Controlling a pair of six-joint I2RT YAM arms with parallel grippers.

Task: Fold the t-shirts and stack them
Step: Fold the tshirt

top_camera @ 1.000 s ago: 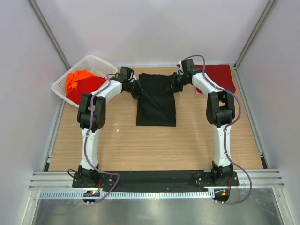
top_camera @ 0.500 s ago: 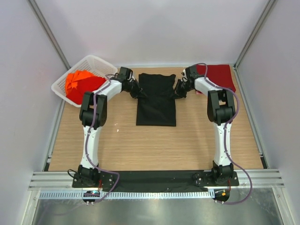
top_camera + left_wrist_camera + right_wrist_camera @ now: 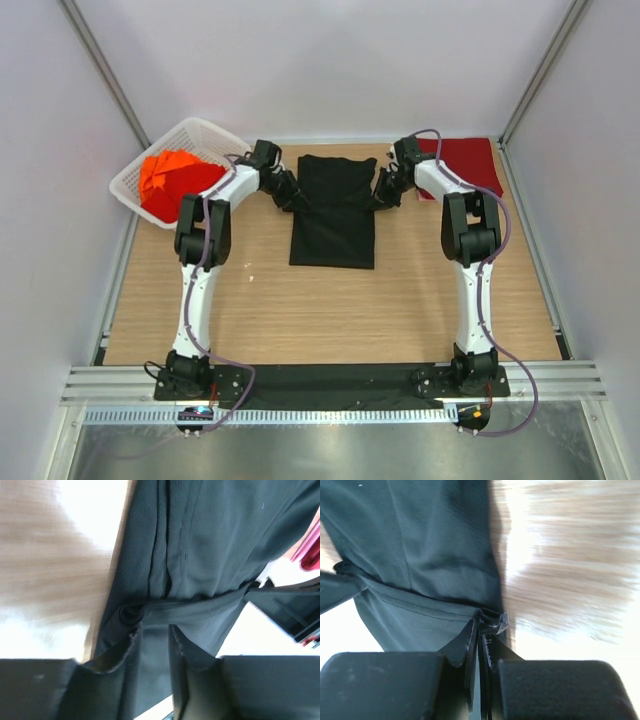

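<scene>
The black t-shirt (image 3: 334, 210) lies folded lengthwise on the wooden table, at the back middle. My left gripper (image 3: 294, 198) is slightly open at its left edge, and my right gripper (image 3: 381, 196) is shut on its right edge. In the left wrist view black cloth (image 3: 190, 555) is bunched between the jaws. In the right wrist view several layers of black cloth (image 3: 420, 545) are pinched between the jaws. A dark red shirt (image 3: 467, 165) lies folded at the back right. Bright orange-red shirts (image 3: 170, 180) fill the basket.
A white lattice basket (image 3: 205, 133) stands at the back left corner. Grey walls close the table on the left, back and right. Bare wood (image 3: 330, 310) spreads in front of the black shirt.
Both grippers have moved slightly down at the shirt's edges, and the shirt's top edge has stayed where it was. The shirt's lower part has stayed in place.
</scene>
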